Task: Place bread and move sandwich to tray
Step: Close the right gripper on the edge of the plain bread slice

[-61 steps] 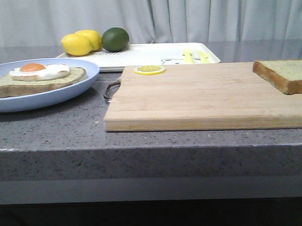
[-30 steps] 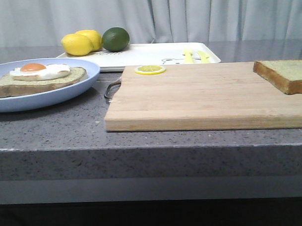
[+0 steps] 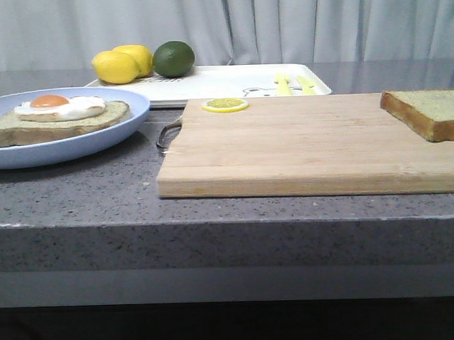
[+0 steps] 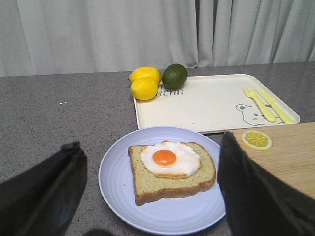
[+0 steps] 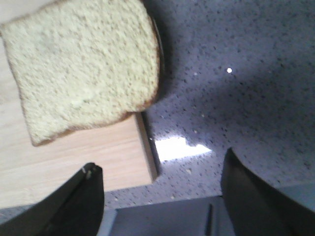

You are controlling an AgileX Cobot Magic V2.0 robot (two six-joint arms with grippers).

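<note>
Nothing is done yet: both pincers gape wide and empty, the thick plain tan bread slice (image 5: 83, 69) lies on the wooden cutting board's (image 3: 301, 145) right end, the egg-topped sandwich (image 4: 172, 169) sits on the pale blue round plate (image 4: 123, 196), and the flat white rectangular tray (image 4: 211, 101) waits behind.

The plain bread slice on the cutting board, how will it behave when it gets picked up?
The bread looks thick with a porous crumb, so probably light and squashy under a firm pinch. It overhangs the cutting board edge, so a push might tip it off.
</note>
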